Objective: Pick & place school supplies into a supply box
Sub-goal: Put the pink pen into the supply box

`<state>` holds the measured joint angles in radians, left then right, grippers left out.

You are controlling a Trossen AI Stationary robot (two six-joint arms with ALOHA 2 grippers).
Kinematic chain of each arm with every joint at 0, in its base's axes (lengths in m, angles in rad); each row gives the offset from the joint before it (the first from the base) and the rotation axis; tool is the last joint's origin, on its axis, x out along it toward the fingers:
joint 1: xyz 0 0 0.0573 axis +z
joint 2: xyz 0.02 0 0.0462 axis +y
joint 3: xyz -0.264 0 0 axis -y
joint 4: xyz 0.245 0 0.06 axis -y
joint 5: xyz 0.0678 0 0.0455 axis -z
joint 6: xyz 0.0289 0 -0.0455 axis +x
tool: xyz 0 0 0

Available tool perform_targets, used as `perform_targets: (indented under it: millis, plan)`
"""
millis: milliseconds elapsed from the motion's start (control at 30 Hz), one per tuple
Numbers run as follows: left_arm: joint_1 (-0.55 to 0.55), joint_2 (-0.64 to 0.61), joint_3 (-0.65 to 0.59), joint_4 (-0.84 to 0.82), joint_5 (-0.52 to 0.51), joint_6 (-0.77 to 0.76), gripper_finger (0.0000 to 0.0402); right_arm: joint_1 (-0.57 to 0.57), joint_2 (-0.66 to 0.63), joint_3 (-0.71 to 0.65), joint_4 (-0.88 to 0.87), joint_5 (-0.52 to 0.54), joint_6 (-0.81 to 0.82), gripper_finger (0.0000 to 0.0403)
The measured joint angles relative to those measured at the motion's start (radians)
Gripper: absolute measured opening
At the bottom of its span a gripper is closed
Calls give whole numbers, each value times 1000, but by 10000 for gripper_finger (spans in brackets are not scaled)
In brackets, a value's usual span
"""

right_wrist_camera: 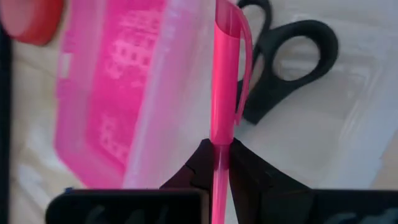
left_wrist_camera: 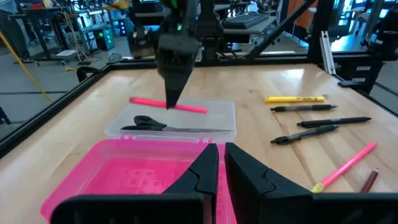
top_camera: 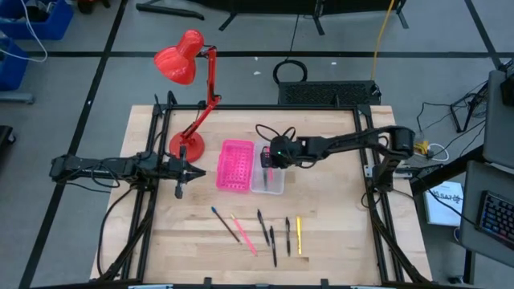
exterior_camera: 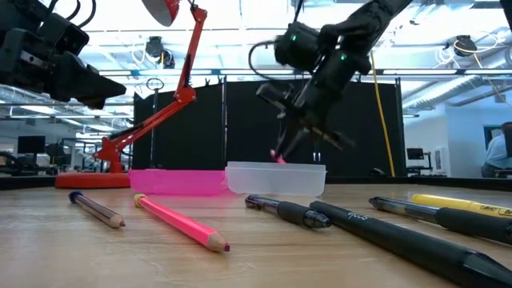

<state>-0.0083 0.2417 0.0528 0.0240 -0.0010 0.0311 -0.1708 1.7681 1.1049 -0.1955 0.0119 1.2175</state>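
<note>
The clear supply box point(top_camera: 267, 175) lies beside the pink perforated tray point(top_camera: 234, 166). Black-handled scissors point(left_wrist_camera: 166, 126) lie inside the box. My right gripper point(top_camera: 270, 158) hangs over the box's far end, shut on a pink pen point(left_wrist_camera: 168, 104). My left gripper point(top_camera: 199, 172) waits left of the pink tray, shut and holding nothing. On the table's near side lie a blue-tipped pencil point(top_camera: 226, 223), a pink pencil point(top_camera: 244, 234), three black pens point(top_camera: 273, 237) and a yellow pen point(top_camera: 299, 235). My right gripper pinches the pink pen about its middle point(right_wrist_camera: 219, 144) between the two fingers. The fingers come from above, pointing down, and lie across the pen. The pen is lifted clear, roughly level, just above the supply box point(exterior_camera: 276, 178), with its clipped end point(right_wrist_camera: 231, 37) over the scissors' handles.
A red desk lamp point(top_camera: 193, 96) stands with its base point(top_camera: 186, 145) on the table to the left of the pink tray. The loose pens and pencils lie in a row toward the near edge. Bare wood lies to the right of the clear box.
</note>
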Motion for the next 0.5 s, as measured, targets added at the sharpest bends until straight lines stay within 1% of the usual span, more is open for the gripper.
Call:
perform_targets:
  millis: [67, 233, 400, 500]
  plan:
    - [0, 0, 0, 0, 0, 0, 37, -9, 16, 0, 0, -14, -7, 19]
    - [0, 0, 0, 1, 0, 0, 37, -13, 18, 0, 4, -10, -33, 19]
    - [0, 0, 0, 2, 0, -3, 37, -13, 18, 0, -5, -13, -28, 48]
    - [0, 0, 0, 2, 0, -7, 37, -11, 18, 0, -17, -13, -27, 53]
